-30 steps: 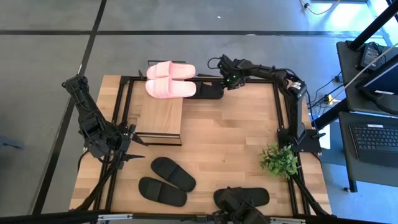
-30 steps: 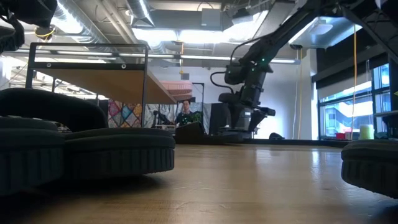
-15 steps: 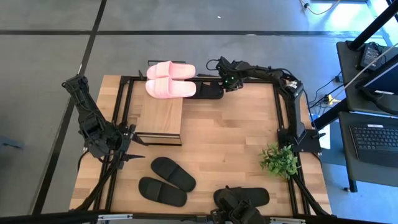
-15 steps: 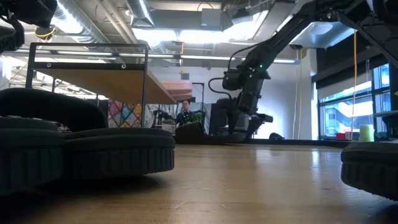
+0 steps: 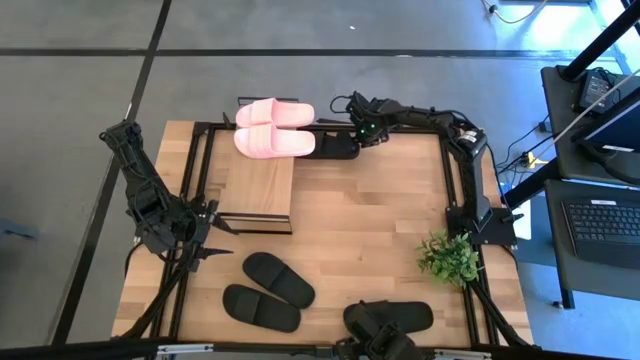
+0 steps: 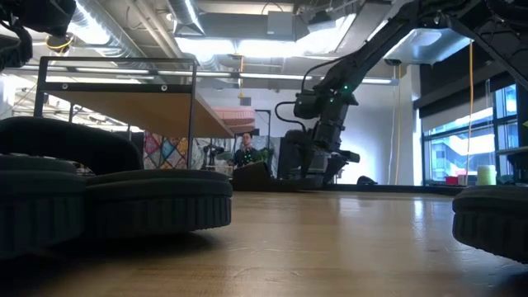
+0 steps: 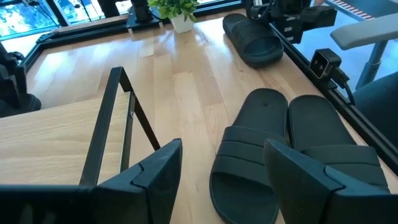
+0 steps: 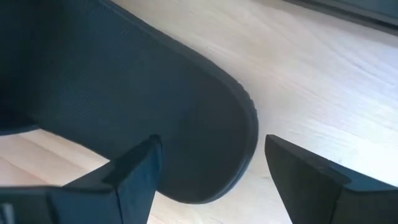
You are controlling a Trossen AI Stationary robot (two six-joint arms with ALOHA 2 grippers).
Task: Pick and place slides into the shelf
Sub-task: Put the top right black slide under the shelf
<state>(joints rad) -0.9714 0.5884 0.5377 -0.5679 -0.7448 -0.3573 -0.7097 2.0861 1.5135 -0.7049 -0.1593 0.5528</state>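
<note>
At the table's far edge lies a black slide (image 5: 333,148) (image 8: 155,93). My right gripper (image 5: 362,134) (image 8: 211,146) hangs open just above its rounded end, fingers pointing steeply down, one on either side of that end. Whether they touch it I cannot tell. The pink slides (image 5: 270,128) lie side by side at the far end of the shelf (image 5: 258,185). Near the front edge a black pair (image 5: 265,290) (image 7: 280,155) rests soles down. My left gripper (image 5: 215,240) (image 7: 221,152) waits open beside the shelf's near end.
Another black slide (image 5: 390,318) lies at the near edge. A small potted plant (image 5: 448,256) stands at the right side. Black frame rails (image 5: 455,190) run along the table's edges. Bare wood (image 5: 370,220) lies between the shelf and the plant.
My right gripper has sunk a little toward the black slide at the far edge, staying open.
</note>
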